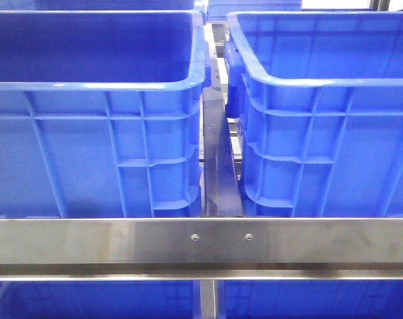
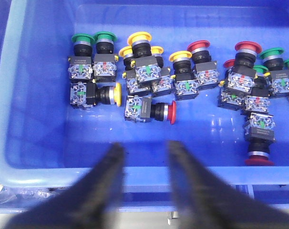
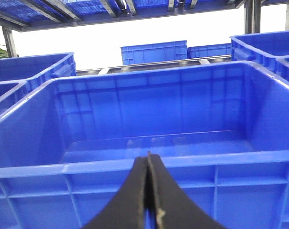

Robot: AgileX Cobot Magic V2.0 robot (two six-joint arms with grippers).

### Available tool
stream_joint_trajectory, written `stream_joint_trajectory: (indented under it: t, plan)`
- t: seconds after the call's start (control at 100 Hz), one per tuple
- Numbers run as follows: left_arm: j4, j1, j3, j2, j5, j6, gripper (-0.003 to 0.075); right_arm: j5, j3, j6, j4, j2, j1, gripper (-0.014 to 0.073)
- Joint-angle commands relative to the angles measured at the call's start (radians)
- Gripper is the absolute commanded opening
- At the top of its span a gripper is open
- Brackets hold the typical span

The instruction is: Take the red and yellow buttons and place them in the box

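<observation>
Front view gives me only two blue crates (image 1: 95, 113) on a steel rack rail (image 1: 201, 240), no arms. My left gripper (image 2: 143, 149), jaws spread and empty, hangs over the near rim of a blue bin (image 2: 35, 143). Just beyond it the red button (image 2: 151, 111) lies on its side, cap towards the bin's right. The yellow button (image 2: 94, 93) lies parallel. My right gripper (image 3: 148, 160) is pressed closed, empty, before an empty box (image 3: 149, 143); its fingers are blurred.

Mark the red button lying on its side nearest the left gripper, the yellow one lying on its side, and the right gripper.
Red button (image 2: 170, 112): left wrist view, on its cap.
Yellow button (image 2: 117, 93): left wrist view, on its cap.
Right gripper (image 3: 148, 160): right wrist view, at the closed fingertips.
</observation>
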Motion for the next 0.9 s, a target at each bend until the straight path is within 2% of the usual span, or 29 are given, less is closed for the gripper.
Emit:
stream_joint_trajectory:
  t: [0.0,0.07,0.12,0.32,0.47,0.89]
  plan:
    - [-0.007,0.0,-0.035,-0.005,-0.051,0.0,0.0411,-0.084,-0.02,-0.002,-0.003,-0.025,0.002,-0.0068]
    - [-0.007,0.0,-0.035,-0.005,-0.051,0.0,0.05,-0.084,-0.02,-0.002,-0.003,-0.025,0.002,-0.0068]
    - [-0.007,0.0,-0.035,-0.005,-0.051,0.0,0.0517,-0.084,-0.02,-0.002,-0.003,-0.025,0.002,-0.0068]
    - [-0.069,-0.007,-0.035,0.0,-0.073,0.025,0.0514,-0.084,-0.02,-0.002,-0.003,-0.025,0.002,-0.0068]
    - [-0.094,-0.068,-0.06,0.051,-0.083,0.075,0.0514,-0.084,-0.02,-0.002,-0.003,-0.025,0.002,-0.0068]
    - [-0.094,-0.275,-0.284,0.428,-0.083,0.129,0.0514,-0.084,-0.02,-0.002,-0.003,-0.025,0.002,-0.0068]
